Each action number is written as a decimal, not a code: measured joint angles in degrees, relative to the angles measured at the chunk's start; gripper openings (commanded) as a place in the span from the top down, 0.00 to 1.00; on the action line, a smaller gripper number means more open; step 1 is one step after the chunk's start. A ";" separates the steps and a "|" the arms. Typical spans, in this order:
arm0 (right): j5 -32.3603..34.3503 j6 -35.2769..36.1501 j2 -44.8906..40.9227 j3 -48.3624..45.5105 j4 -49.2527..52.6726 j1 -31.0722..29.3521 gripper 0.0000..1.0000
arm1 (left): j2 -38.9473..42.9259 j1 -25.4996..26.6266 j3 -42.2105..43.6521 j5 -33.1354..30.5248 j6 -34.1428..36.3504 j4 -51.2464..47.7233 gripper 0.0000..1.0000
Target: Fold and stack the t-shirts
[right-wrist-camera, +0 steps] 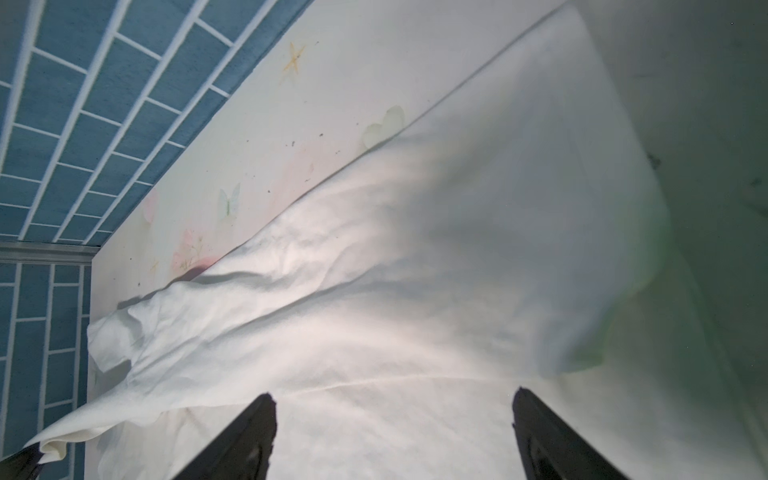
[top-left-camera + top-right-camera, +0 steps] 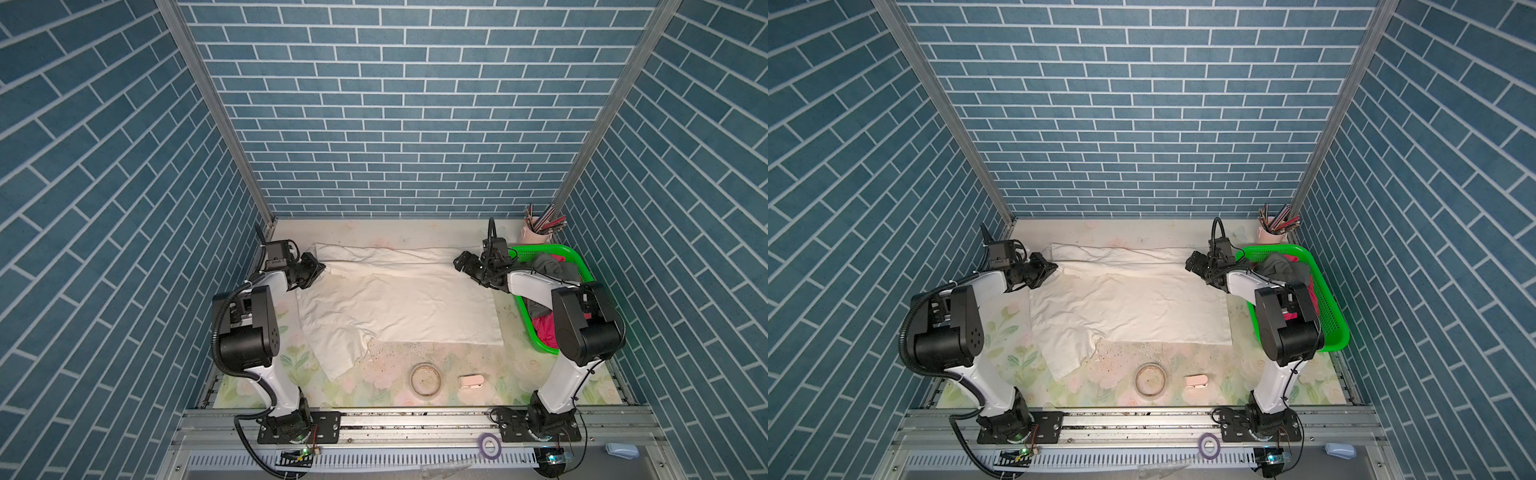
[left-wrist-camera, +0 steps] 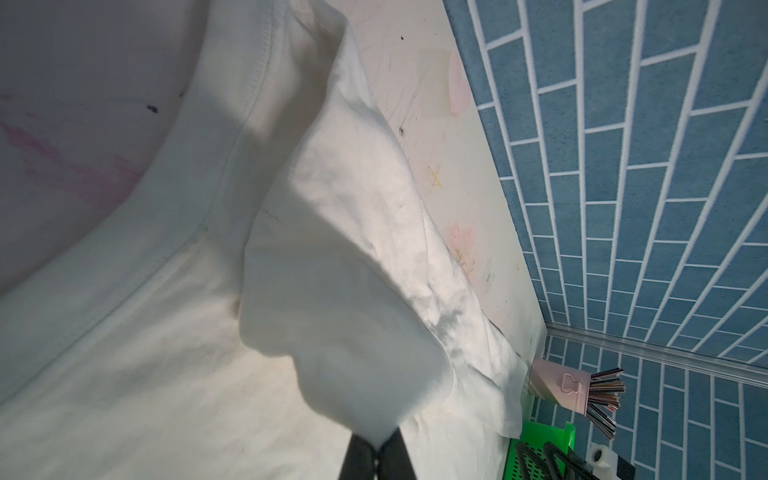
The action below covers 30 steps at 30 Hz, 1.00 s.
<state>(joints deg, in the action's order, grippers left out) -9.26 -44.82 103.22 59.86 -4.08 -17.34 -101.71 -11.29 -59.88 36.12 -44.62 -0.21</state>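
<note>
the left gripper [image 3: 376, 448] pinches a raised fold of the cream t-shirt [image 2: 399, 307] at its far left corner. the right gripper [image 1: 395, 401] hangs over the far right edge, jaws wide apart. the shirt lies on the table [image 2: 415, 232]; 2 others, a dark grey t-shirt [image 2: 548, 266] and a magenta t-shirt [image 2: 542, 328], lie in the green basket [image 2: 540, 248].

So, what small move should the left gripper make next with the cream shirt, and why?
Probably open the left gripper: it pinches a raised flap of the cream shirt, while the right gripper is open, holding nothing.
</note>
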 measured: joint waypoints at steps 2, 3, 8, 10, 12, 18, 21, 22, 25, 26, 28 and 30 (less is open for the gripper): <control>0.55 -1.18 -0.04 -1.95 -0.57 0.00 0.08 | 0.00 0.00 0.00 0.00 0.09 0.00 1.00; 0.63 -1.73 -0.04 -2.75 -0.85 0.00 0.08 | -0.04 0.00 0.00 0.02 0.09 0.00 1.00; 0.61 -3.08 0.09 -3.78 -2.14 0.00 0.07 | -0.28 0.00 0.00 0.15 0.07 0.02 1.00; 0.39 -3.50 0.09 -3.78 -3.67 -0.02 0.07 | -0.28 0.00 0.00 0.17 0.09 0.02 1.00; -0.17 -4.50 0.28 -3.80 -5.70 -0.02 0.07 | -0.28 0.00 0.00 0.17 0.07 0.02 1.00; -0.42 -6.58 2.75 -2.93 -9.70 -0.04 0.07 | -0.31 0.00 0.00 0.20 0.07 0.02 1.00; 0.63 -7.48 3.78 -2.47 -9.79 -0.04 0.07 | -0.31 -0.02 0.00 0.20 0.07 0.02 1.00; 1.07 -7.58 3.82 -2.47 -9.70 -0.04 0.07 | -0.31 -0.02 0.00 0.20 0.09 0.02 1.00; 2.54 -7.89 3.82 -2.47 -9.70 -0.24 0.07 | -0.31 -0.04 0.00 0.22 0.09 0.00 1.00; 3.19 -7.91 3.82 -2.54 -9.66 -0.28 0.07 | -0.31 -0.04 0.00 0.20 0.11 0.00 1.00; 4.24 -7.93 3.50 -3.13 -9.77 -0.39 0.07 | -0.31 -0.04 0.00 0.20 0.13 -0.02 1.00; 5.18 -7.93 2.64 -4.39 -9.68 -0.39 0.07 | -0.31 -0.04 0.00 0.20 0.13 -0.02 1.00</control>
<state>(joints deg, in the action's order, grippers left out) -4.08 -52.75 105.86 55.46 -13.76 -17.74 -102.02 -11.33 -59.88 36.32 -44.49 -0.23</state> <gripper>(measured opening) 0.932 0.058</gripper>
